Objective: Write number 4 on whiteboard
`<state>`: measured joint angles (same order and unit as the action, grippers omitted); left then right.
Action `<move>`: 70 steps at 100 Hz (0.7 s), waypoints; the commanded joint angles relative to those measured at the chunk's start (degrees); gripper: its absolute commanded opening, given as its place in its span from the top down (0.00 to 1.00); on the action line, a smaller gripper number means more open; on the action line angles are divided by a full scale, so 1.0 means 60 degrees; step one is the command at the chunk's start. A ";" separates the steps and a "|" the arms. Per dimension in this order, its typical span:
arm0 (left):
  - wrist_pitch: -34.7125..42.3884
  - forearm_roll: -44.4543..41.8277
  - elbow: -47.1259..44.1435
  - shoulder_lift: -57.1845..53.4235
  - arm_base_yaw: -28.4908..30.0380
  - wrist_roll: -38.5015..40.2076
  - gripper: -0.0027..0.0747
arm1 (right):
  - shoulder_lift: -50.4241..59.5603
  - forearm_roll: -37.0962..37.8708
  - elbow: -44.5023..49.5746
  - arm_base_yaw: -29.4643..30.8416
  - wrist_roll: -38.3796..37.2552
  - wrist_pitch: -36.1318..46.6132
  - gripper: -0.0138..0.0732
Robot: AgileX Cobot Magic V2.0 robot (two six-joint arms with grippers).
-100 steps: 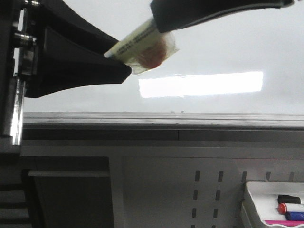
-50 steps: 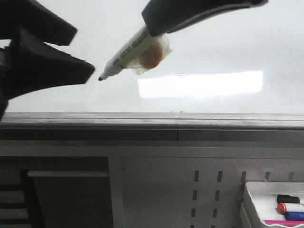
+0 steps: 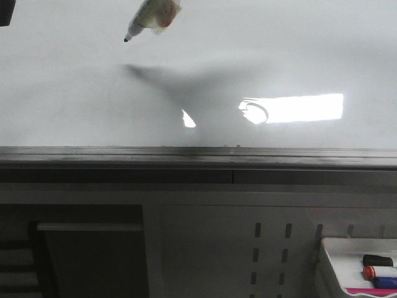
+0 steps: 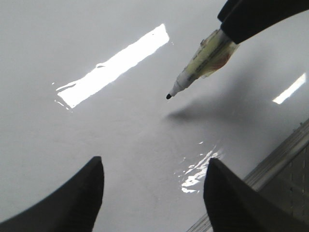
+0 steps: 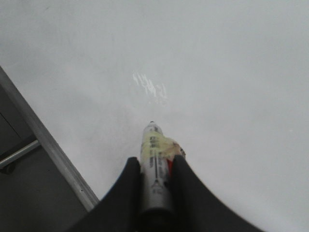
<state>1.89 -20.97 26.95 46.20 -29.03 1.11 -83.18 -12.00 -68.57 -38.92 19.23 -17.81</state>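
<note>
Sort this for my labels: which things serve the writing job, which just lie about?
For the job: whiteboard, still blank; marker, uncapped, in the right gripper.
Lying about: tray with spare markers; left gripper, open, empty.

Nothing can be read anywhere. The pale yellowish marker with a black tip (image 5: 155,166), clamped between the black fingers of the right gripper (image 5: 155,193), carries lines of small dark print along its barrel, but they are too blurred to make out in the right wrist view and too small in the left wrist view (image 4: 203,65). The large glossy white whiteboard (image 3: 279,56) bears no written strokes, only light reflections and a shadow.
</note>
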 commanded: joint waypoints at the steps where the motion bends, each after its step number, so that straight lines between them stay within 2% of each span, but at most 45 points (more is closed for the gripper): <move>1: 0.0805 0.0247 0.0277 -0.0072 0.0036 0.0100 0.43 | 0.0062 0.0069 -0.0310 0.0072 0.0058 0.0601 0.92; 15: 0.0909 0.0298 0.0277 -0.0072 0.0036 0.0100 0.43 | -0.0151 -0.0216 0.0273 -0.0080 0.0058 0.0416 0.92; 35: 0.1041 0.0298 0.0277 -0.0072 0.0036 0.0100 0.43 | -0.0142 -0.0308 0.0823 -0.0498 0.0058 0.0868 0.92; 60: 0.1041 0.0298 0.0277 -0.0072 0.0036 0.0100 0.43 | 0.0773 -0.0308 0.1198 0.0437 0.0058 -0.0199 0.92; 70: 0.1041 0.0298 0.0277 -0.0072 0.0036 0.0100 0.43 | 0.1012 -0.0291 0.1220 0.0505 0.0058 -0.0229 0.92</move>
<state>3.44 -19.91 26.95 46.20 -28.95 1.11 -80.04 -14.53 -60.06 -36.71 19.23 -21.50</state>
